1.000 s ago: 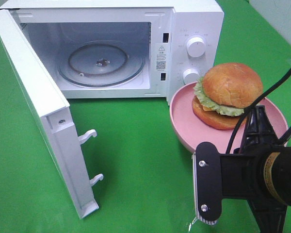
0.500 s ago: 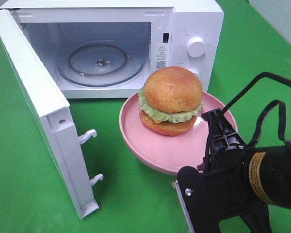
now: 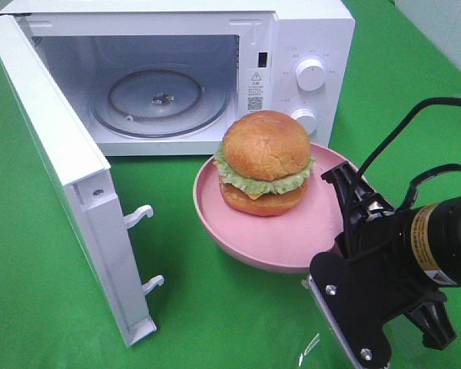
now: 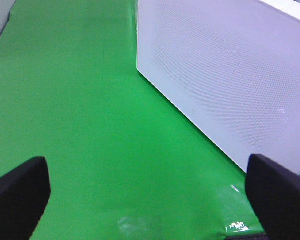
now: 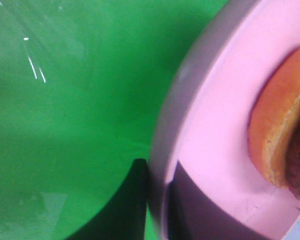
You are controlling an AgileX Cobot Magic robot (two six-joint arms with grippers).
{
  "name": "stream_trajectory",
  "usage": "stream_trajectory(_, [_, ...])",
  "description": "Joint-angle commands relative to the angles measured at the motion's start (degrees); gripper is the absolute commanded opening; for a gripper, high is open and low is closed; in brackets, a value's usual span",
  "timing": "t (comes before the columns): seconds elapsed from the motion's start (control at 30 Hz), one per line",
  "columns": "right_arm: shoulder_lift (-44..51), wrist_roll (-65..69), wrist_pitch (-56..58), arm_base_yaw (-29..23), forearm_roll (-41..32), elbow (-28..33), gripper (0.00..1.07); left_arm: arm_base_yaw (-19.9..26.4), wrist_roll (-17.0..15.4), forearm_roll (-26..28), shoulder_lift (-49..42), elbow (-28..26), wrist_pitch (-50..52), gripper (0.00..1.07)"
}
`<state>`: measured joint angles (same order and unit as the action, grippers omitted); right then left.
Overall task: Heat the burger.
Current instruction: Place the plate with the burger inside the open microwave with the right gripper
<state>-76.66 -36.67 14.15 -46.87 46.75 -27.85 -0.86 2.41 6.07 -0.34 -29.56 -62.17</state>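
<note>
Burger (image 3: 265, 161) on its plate (image 3: 246, 238), facing the open microwave (image 3: 307, 31).
The right end effector (image 5: 159, 200) pinches the plate rim to carry it; the left end effector (image 4: 150, 200) gapes wide, empty.

reaches in from the lower right of the high view with the right arm (image 3: 438, 246), black and bulky, forearm angled up and inward toward the middle. carries a flat black bracket at the wrist, nearest the camera. clamps the right gripper (image 5: 159, 200) on the rim of the pink plate (image 5: 215, 125), one dark finger (image 5: 132, 200) against the outside, the other on the inner face, jaws almost together. holds the left gripper (image 4: 149, 200) spread wide, dark fingertips (image 4: 17, 197) at opposite edges of its wrist view, gripping nothing.
</note>
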Motion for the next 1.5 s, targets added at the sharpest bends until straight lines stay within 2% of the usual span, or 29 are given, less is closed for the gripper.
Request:
stream_trajectory(0.03, [0.63, -12.55, -4.41, 2.01, -7.56, -0.63, 0.00, -0.06, 0.06, 0.34, -0.86, 0.06, 0.80, 0.98])
stream_trajectory(0.13, [0.63, -14.50, -4.87, 2.35, -9.17, -0.63, 0.00, -0.06, 0.06, 0.34, -0.86, 0.06, 0.80, 0.98])
stream_trajectory(0.17, [0.63, -19.65, -5.61, 3.21, -13.64, -0.86, 0.00, -0.06, 0.06, 0.34, -0.86, 0.06, 0.80, 0.98])
stream_trajectory(0.2, [0.63, -19.65, -5.61, 3.21, -13.64, -0.86, 0.00, -0.06, 0.06, 0.34, -0.86, 0.06, 0.80, 0.98])
stream_trajectory(0.23, [0.63, -24.29, -6.02, 4.18, -17.76, -1.55, 0.00, -0.06, 0.06, 0.34, -0.86, 0.06, 0.80, 0.98])
stream_trajectory(0.27, [0.63, -24.29, -6.02, 4.18, -17.76, -1.55, 0.00, -0.06, 0.06, 0.34, -0.86, 0.06, 0.80, 0.98])
stream_trajectory(0.3, [0.63, -29.39, -5.96, 5.56, -22.29, -2.69, 0.00, -0.06, 0.06, 0.34, -0.86, 0.06, 0.80, 0.98])
stream_trajectory(0.33, [0.63, -29.39, -5.96, 5.56, -22.29, -2.69, 0.00, -0.06, 0.06, 0.34, -0.86, 0.06, 0.80, 0.98])
stream_trajectory(0.37, [0.63, -33.75, -5.96, 6.93, -25.90, -3.84, 0.00, -0.06, 0.06, 0.34, -0.86, 0.06, 0.80, 0.98])
stream_trajectory(0.47, [0.63, -38.27, -5.96, 7.79, -28.71, -5.04, 0.00, -0.06, 0.06, 0.34, -0.86, 0.06, 0.80, 0.98])
stream_trajectory(0.6, [0.63, -50.71, -6.02, 10.20, -39.48, -6.82, 0.00, -0.06, 0.06, 0.34, -0.86, 0.06, 0.80, 0.98])
stream_trajectory(0.77, [0.63, -57.58, -6.25, 10.20, -44.52, -6.82, 0.00, -0.06, 0.06, 0.34, -0.86, 0.06, 0.80, 0.98])
stream_trajectory(0.83, [0.57, -63.94, -6.82, 10.20, -50.82, -6.82, 0.00, -0.06, 0.06, 0.34, -0.86, 0.06, 0.80, 0.98])
stream_trajectory(0.9, [0.57, -66.35, -7.45, 10.20, -53.23, -6.82, 0.00, -0.06, 0.06, 0.34, -0.86, 0.06, 0.80, 0.98])
stream_trajectory(1.37, [0.00, -66.41, -7.96, 10.03, -52.54, -6.93, 0.00, -0.06, 0.06, 0.34, -0.86, 0.06, 0.80, 0.98])
stream_trajectory(1.5, [-1.66, -64.29, -7.73, 10.03, -49.62, -7.85, 0.00, -0.06, 0.06, 0.34, -0.86, 0.06, 0.80, 0.98])
